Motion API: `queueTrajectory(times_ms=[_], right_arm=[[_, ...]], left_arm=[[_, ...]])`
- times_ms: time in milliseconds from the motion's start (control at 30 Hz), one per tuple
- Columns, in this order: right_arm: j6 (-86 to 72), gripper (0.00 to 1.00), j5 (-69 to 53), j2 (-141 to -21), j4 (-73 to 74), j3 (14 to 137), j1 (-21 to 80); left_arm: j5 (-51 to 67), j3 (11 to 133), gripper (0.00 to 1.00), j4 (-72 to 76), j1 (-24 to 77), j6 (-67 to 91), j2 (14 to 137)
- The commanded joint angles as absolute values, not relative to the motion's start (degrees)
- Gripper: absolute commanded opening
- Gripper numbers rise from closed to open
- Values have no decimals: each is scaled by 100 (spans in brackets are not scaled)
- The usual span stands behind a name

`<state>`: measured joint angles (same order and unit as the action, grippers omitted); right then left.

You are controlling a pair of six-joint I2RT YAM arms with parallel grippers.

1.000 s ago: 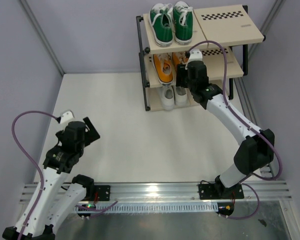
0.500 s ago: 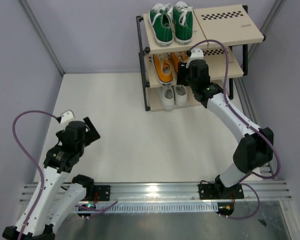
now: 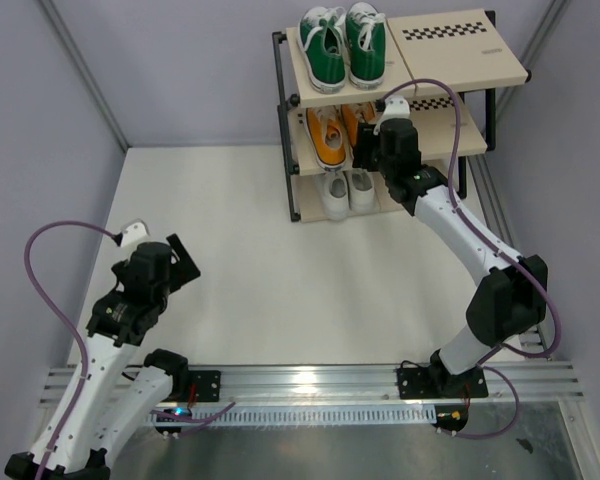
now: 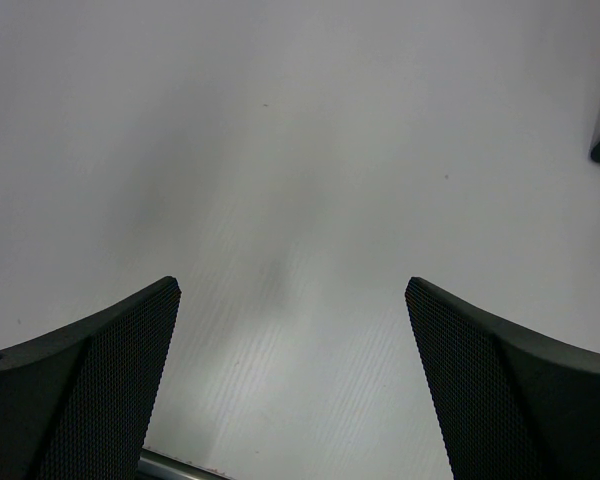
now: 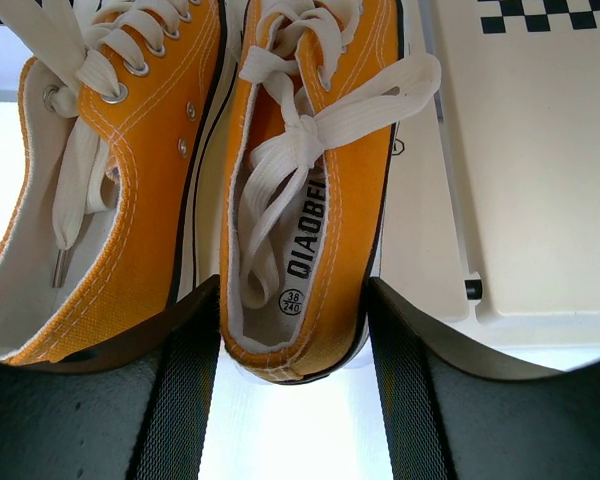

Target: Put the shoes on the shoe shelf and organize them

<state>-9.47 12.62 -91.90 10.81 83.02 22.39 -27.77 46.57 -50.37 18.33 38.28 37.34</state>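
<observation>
The shoe shelf (image 3: 460,45) stands at the back right. The green pair (image 3: 345,45) sits on its top board, the orange pair (image 3: 327,137) on the middle board, the white pair (image 3: 340,192) at the bottom. My right gripper (image 3: 367,150) reaches into the middle tier. In the right wrist view its jaws (image 5: 293,390) hold the heel of the right orange shoe (image 5: 320,200), next to the left orange shoe (image 5: 130,200), on the beige board (image 5: 520,180). My left gripper (image 3: 183,262) is open and empty over the bare table (image 4: 292,380).
The right half of each shelf board with its checkered strip (image 3: 445,32) carries no shoes. Grey walls close in the white table (image 3: 240,250) on the left, back and right. A metal rail (image 3: 310,380) runs along the near edge.
My right gripper has pushed a little deeper into the middle tier with the orange shoe. The left arm has not moved.
</observation>
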Motion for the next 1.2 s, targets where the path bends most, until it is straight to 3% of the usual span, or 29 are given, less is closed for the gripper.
queueTrajectory(times_ms=[0,133,333,833,1000,1167], right_arm=[[-1327,59,861,-9158,1257,8411,2276],[-1310,82,879,-9062,1511,8437,2276],[-1309,99,835,-8386,1906,8271,2276],[-1450,100,413,-5259,3568,7076,2276],[-1424,100,922,-4212,3534,6373,2276],[-1143,100,512,-3105,2963,5250,2276]], left_arm=[[-2725,4641,99,-4825,1802,3735,3674],[-2716,4632,99,-4825,1802,3735,3630],[-2470,4606,99,-4702,1802,3639,3604],[-853,6108,99,-4315,1802,2733,4798],[-791,6240,99,-4201,1802,2698,4825],[-852,5873,99,-4052,1810,2759,4694]])
